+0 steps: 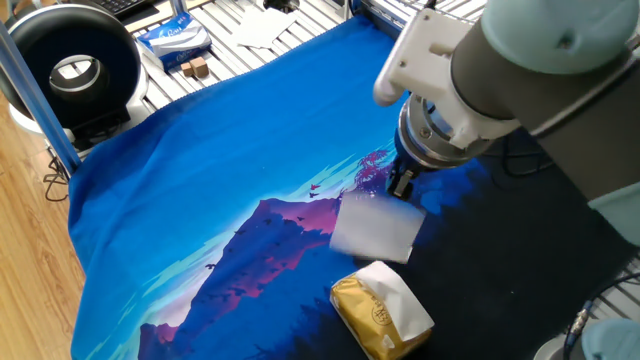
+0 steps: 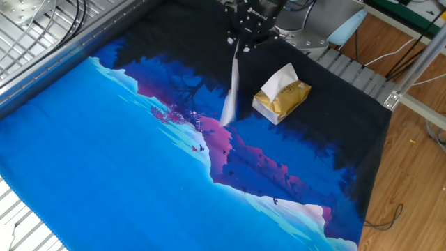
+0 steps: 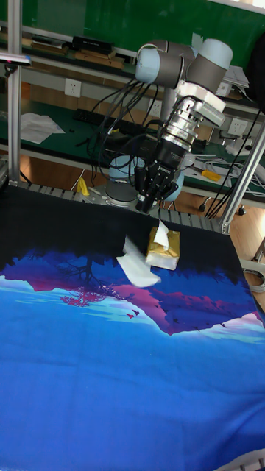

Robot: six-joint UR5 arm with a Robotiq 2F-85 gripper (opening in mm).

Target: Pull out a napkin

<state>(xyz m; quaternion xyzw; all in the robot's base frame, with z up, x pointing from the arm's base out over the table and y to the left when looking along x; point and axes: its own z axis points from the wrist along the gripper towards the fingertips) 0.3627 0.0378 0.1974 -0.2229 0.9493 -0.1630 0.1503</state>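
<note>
A blue mountain-print cloth [image 1: 200, 180] covers the surface; wooden floor [image 1: 25, 260] at lower left, green wall [image 3: 110, 18] behind metal shelving [image 3: 73, 70].

The napkin [image 1: 374, 227] looks like thin, soft matt paper. The tissue pack [image 1: 378, 315] at lower right has a glossy gold plastic wrap. A smooth printed cloth [image 1: 240, 150] covers the table, beside wood flooring [image 1: 30, 260] at left.
</note>
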